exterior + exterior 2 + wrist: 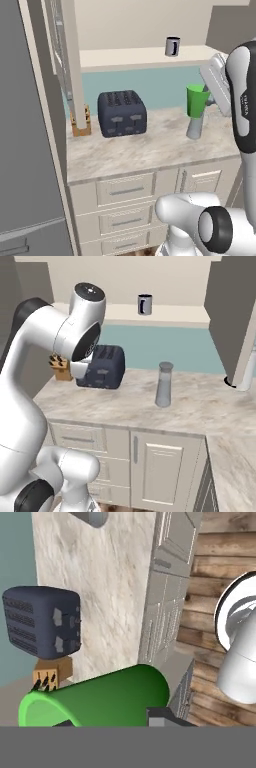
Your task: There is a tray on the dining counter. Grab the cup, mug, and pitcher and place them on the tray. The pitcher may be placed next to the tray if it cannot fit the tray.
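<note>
The marble-patterned surface (150,145) carries a dark ribbed toaster (121,113), boxy with rounded corners, and beside it a small wooden knife block (81,121). The tall, slim, translucent grey pitcher (163,384) stands upright on that surface, well beyond the raised cup. Well beyond, on the pale far surface (130,55), the short silver-grey mug (172,46) waits. The smooth bright green cup (197,100) is lifted clear, pinched in the claw (150,719), its long axis lying across the hand view. The tray is somewhere off-frame, so the cup must travel.
</note>
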